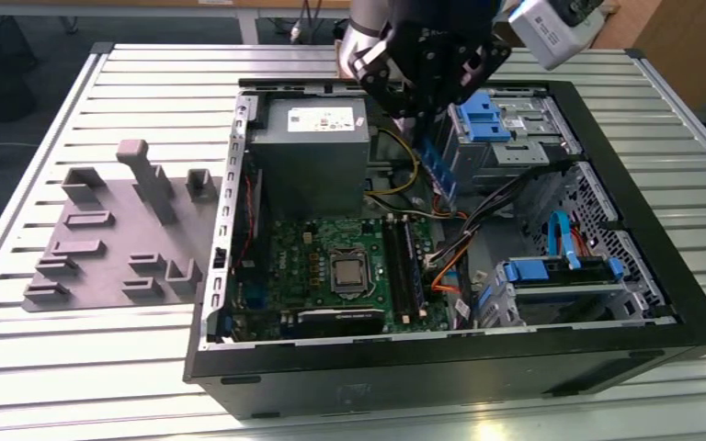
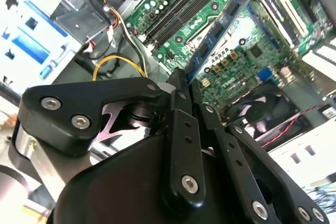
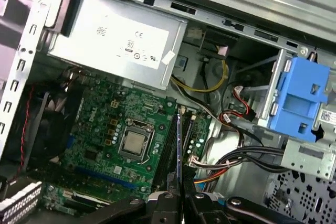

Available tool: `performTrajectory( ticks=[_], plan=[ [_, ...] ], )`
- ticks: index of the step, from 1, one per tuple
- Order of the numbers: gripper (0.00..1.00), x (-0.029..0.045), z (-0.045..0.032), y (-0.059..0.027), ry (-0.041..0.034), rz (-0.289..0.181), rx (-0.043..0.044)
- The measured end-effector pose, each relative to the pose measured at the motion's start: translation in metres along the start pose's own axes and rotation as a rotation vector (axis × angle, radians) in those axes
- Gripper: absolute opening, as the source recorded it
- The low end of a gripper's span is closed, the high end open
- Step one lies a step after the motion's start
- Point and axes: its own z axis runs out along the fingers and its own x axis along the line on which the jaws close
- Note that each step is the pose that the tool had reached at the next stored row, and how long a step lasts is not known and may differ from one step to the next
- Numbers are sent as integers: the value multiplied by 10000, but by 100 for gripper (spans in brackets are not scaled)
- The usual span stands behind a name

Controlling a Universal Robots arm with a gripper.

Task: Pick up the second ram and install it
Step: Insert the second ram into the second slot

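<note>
The black jaws are clamped on the second ram (image 2: 220,30), a thin, flat, blue-green memory stick. The stick is up in the air inside the open black metal computer case (image 1: 451,367). It hangs over the green motherboard (image 3: 105,124), in line with the long black memory slots (image 3: 169,140). The case sits on a ribbed white table (image 1: 144,83). Grey plastic blocks (image 1: 108,239) lie on the table, at the exterior view's left of the case.

Your exterior view looks steeply down from well back, taking in most of the slatted table (image 1: 144,83) and the whole open case (image 1: 451,363). Both wrist views sit close above its inside, each facing the motherboard (image 2: 273,45) (image 3: 105,124) past the gripper (image 2: 181,80) (image 3: 181,198) clamping the second ram (image 2: 220,30) (image 3: 179,140).
</note>
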Motion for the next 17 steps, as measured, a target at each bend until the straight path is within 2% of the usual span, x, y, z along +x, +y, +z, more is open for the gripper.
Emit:
performTrajectory(
  ticks=[17],
  plan=[
    [14, 0, 15, 1, -23, 2823, 76]
  ],
)
